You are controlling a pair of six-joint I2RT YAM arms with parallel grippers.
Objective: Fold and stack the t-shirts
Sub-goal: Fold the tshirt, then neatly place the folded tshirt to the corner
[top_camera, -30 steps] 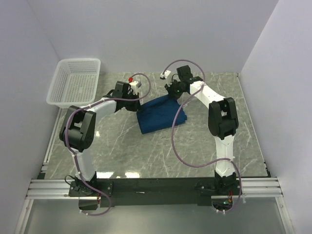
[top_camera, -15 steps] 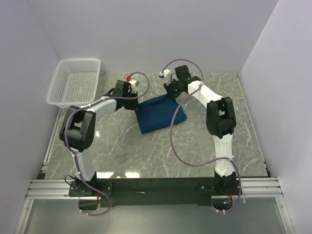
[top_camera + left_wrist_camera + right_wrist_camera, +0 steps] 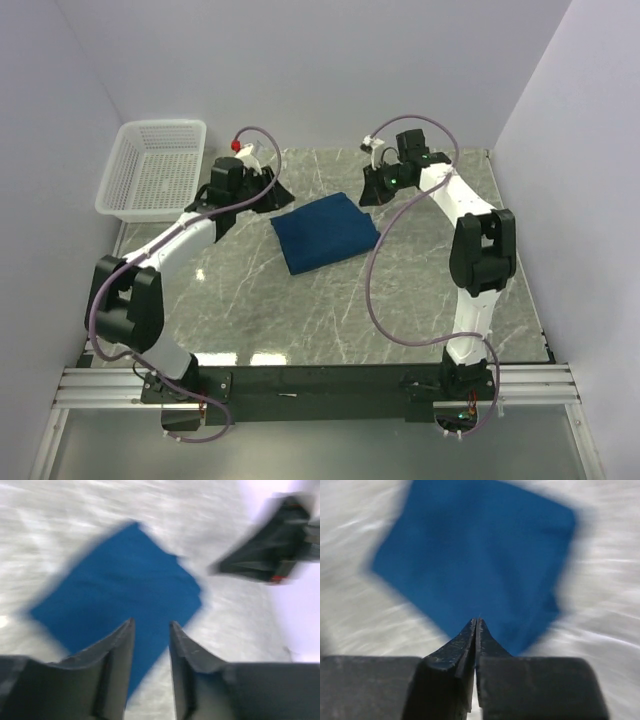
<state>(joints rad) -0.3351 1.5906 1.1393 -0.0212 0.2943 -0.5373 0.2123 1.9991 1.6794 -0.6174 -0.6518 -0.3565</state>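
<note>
Top external view: the t-shirt (image 3: 325, 232) lies folded into a compact dark blue rectangle on the grey marble table (image 3: 300, 310), about the middle of the far half and a little turned. It shows me only a plain blue face. The left gripper (image 3: 280, 194) hangs just beside its far left corner and the right gripper (image 3: 368, 190) just beside its far right corner. From this height both claws are small dark shapes, and I cannot read their opening, but they do not touch the cloth. The white mesh basket (image 3: 165, 124) stands at the far left, well apart from the shirt.

The left wrist view is blurred. The left gripper (image 3: 150, 625) has its fingers (image 3: 117, 650) a little apart, with nothing between them, and the blue cloth is below. A dark shape (image 3: 265, 555) in the upper right corner is too smeared for me to identify.

The right wrist view is also blurred. The right gripper (image 3: 476, 622) has its fingers pressed together, holding nothing, by the far right corner of the shirt.
</note>
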